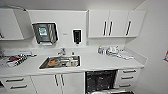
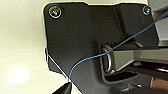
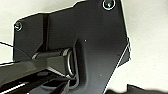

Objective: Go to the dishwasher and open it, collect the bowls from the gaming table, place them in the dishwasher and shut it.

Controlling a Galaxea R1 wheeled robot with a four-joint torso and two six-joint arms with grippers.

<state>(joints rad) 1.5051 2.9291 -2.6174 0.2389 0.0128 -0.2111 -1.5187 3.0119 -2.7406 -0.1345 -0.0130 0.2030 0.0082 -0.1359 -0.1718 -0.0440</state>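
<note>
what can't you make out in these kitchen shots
- Dishwasher, head view: stands open, but its lowered door is cut off by the bottom edge, and the dark inside is too blurred to tell what the racks hold.
- Sink, head view: things lie in it, too blurred to name.
- Items by the counter back wall, head view: too small to identify.
- Wrist views: the robot's dark plate blocks most of what lies behind.

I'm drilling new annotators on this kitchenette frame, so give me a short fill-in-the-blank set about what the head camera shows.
1. The dishwasher under the counter stands ___, its dark inside showing.
2. The sink is set into the ___ counter.
3. The dishwasher sits to the ___ of the sink in the head view.
4. The wall cabinets have ___ vertical handles.

Missing words: open; white; right; dark
</note>
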